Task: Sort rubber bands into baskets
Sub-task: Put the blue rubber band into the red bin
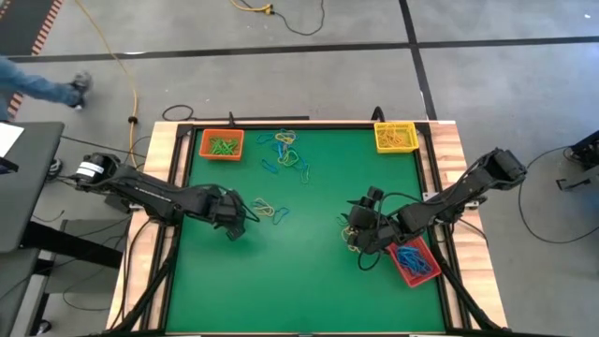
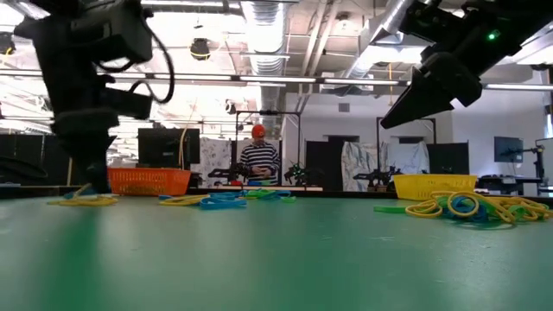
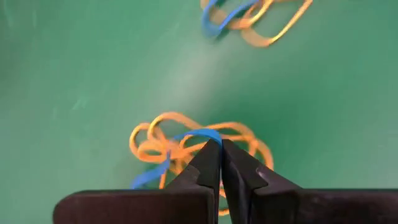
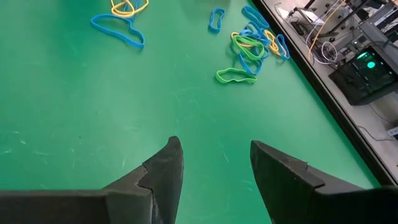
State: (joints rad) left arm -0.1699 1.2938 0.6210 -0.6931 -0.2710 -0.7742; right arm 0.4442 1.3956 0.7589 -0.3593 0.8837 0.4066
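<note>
Under my left gripper [image 3: 221, 144] lies a tangle of yellow bands with one blue rubber band [image 3: 149, 175] on the green mat, left of the middle [image 1: 265, 208]. That gripper points steeply down and is shut at the tangle. A second small yellow and blue group [image 3: 249, 17] lies just beyond it. My right gripper [image 4: 214, 158] hangs open above bare mat at the right, beside the red basket [image 1: 426, 273], which holds blue bands. The orange basket [image 1: 204, 140] holds green bands and the yellow basket [image 1: 378, 139] holds yellow ones. My left gripper pinches the blue band at the top of its arc [image 3: 198, 133], between the two fingertips. The fingers come from above, slanting steeply down. The band is drawn up to the fingertips, and the yellow tangle around it lies flat on the mat.
A loose pile of blue, green and yellow bands [image 1: 285, 152] lies at the far middle between the orange and yellow baskets. More yellow bands [image 1: 350, 239] lie near my right gripper. A person stands in the room far behind the table [image 2: 258, 155].
</note>
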